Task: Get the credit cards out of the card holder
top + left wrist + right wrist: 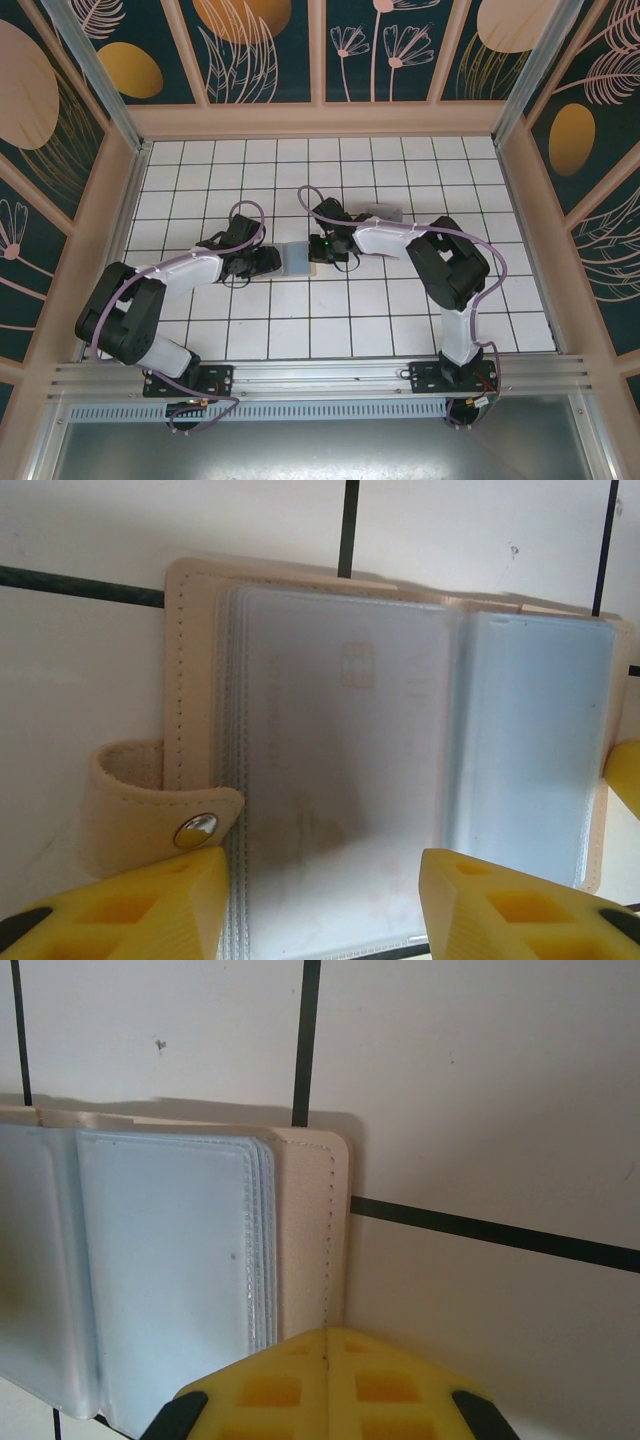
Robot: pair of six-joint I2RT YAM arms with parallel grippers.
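Observation:
The tan card holder [300, 258] lies open on the white tiles between my two grippers. In the left wrist view its tan cover [190, 680] carries a stack of clear sleeves, and a pale credit card [330, 760] with a chip shows faintly through the top sleeve. The snap strap [150, 810] curls out to the left. My left gripper [322, 890] is open, its yellow fingers standing either side of that sleeve's near end. My right gripper [328, 1338] is shut, with its tips resting on the right edge of the tan cover [305, 1230] beside the blue-grey sleeves [170, 1260].
A small grey flat item [383, 212] lies just behind the right arm. Wooden walls [110, 210] enclose the tiled table on three sides. The arm bases sit on a metal rail [320, 375] at the near edge.

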